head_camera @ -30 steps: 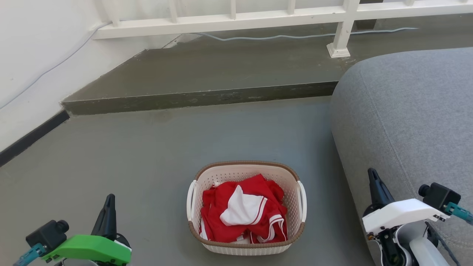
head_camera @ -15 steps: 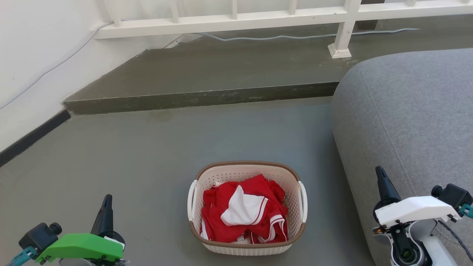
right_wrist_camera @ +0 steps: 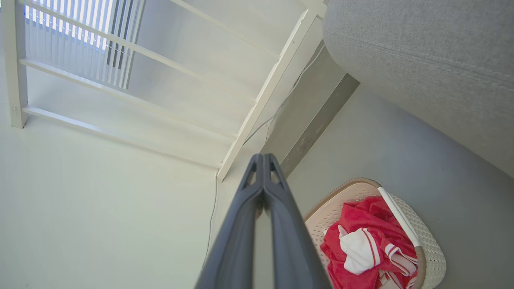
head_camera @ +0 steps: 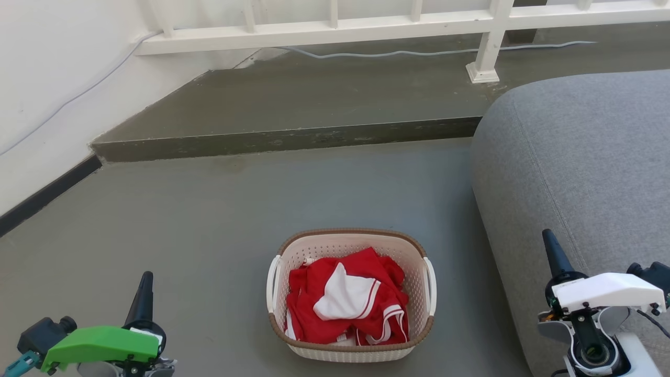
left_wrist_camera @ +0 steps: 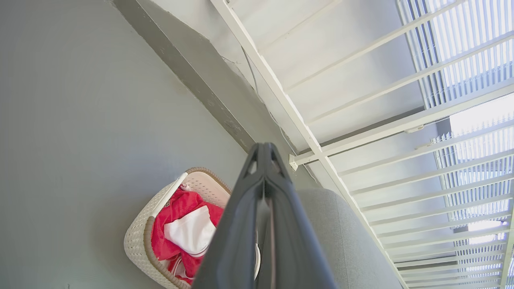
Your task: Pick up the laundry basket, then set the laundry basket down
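- Laundry basket (head_camera: 347, 354), small, of cream-white perforated plastic with a brown woven-look rim and two white side handles, stands upright on the grey floor (head_camera: 209, 235), near the grey upholstered sofa (head_camera: 576, 157). A crumpled red-and-white garment (head_camera: 340, 298) lies inside it.
- Change over the last second: the left gripper (head_camera: 144, 283) has drifted outward toward the head view's lower left, and the right gripper (head_camera: 550, 243) outward toward the sofa. The basket keeps its place on the floor.
- Reading: the widening gap fits either arms spreading to flank the handles or arms drawing back after a set-down; the pictures do not settle which.
- Each gripper has its dark fingers pressed together on nothing and is well apart from the basket, which lies between the two.
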Available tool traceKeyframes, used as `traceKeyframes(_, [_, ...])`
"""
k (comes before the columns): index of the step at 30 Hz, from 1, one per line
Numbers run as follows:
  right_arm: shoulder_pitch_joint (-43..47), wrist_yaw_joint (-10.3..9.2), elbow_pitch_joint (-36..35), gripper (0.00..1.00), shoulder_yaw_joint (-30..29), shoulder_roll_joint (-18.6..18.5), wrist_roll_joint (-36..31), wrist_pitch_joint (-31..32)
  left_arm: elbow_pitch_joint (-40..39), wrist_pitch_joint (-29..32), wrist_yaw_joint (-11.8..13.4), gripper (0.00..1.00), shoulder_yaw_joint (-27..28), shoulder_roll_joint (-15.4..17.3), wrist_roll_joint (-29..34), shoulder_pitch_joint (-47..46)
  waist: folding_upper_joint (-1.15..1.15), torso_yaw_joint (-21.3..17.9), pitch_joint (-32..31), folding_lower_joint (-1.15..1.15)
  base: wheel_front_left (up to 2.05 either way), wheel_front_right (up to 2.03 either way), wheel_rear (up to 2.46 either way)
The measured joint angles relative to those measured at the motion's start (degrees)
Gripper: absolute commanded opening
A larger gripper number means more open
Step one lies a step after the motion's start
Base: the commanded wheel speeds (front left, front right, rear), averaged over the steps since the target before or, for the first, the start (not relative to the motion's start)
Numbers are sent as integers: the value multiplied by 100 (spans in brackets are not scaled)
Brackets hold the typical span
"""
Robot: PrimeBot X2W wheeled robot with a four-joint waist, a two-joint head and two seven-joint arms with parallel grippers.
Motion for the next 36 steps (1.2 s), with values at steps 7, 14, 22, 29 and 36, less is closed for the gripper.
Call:
traceKeyframes(7, [-30, 96, 19, 0, -156, 20, 515, 131, 20, 145, -1, 0, 62, -8, -476, -20, 0, 11, -3, 0, 0, 0, 0])
traceKeyframes(14, [-96, 178, 48, 0, -335, 38, 1095, 285, 46, 300, -7, 0, 192, -19, -964, -135, 0, 23, -6, 0, 0, 0, 0])
traceKeyframes(22, [-126, 305, 58, 0, -510, 69, 1660, 431, 76, 456, -9, 0, 264, -29, -1527, -167, 0, 35, -9, 0, 0, 0, 0])
traceKeyframes(29, [-145, 404, 70, 0, -662, 85, 2183, 554, 92, 568, -46, 0, 386, -38, -1959, -233, 0, 46, -12, 0, 0, 0, 0])
traceKeyframes(36, [-236, 504, 86, 0, -814, 112, 2682, 680, 104, 734, -48, 0, 446, -55, -2403, -251, 0, 56, -15, 0, 0, 0, 0])
